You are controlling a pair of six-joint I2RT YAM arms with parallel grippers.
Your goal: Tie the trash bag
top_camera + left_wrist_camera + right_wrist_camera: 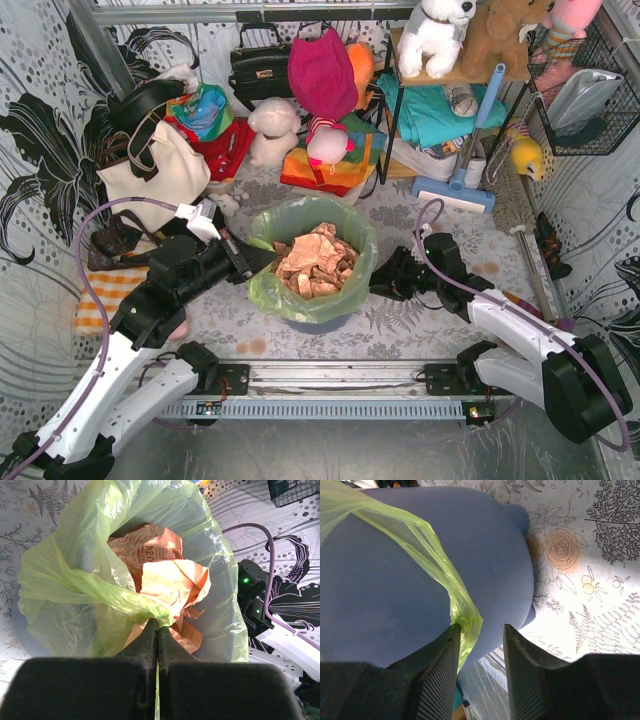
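The trash bag [300, 215], thin light-green film, lines a blue round bin [318, 322] in the middle of the table, with crumpled tan paper [315, 262] inside. My left gripper [258, 262] is at the bag's left rim. In the left wrist view it [158, 622] is shut on a gathered twist of the bag [75, 580], above the paper [170, 585]. My right gripper [380, 282] sits low against the bin's right side. Its jaws [482, 632] stand open, and a hanging strip of the bag's film [430, 550] lies against the left finger, in front of the bin wall [380, 590].
A white tote with black straps [150, 175] stands at the back left, with a black handbag [260, 65] and plush toys behind the bin. A shelf and a blue-handled mop [470, 150] are at the back right. A striped cloth [100, 295] lies by the left arm.
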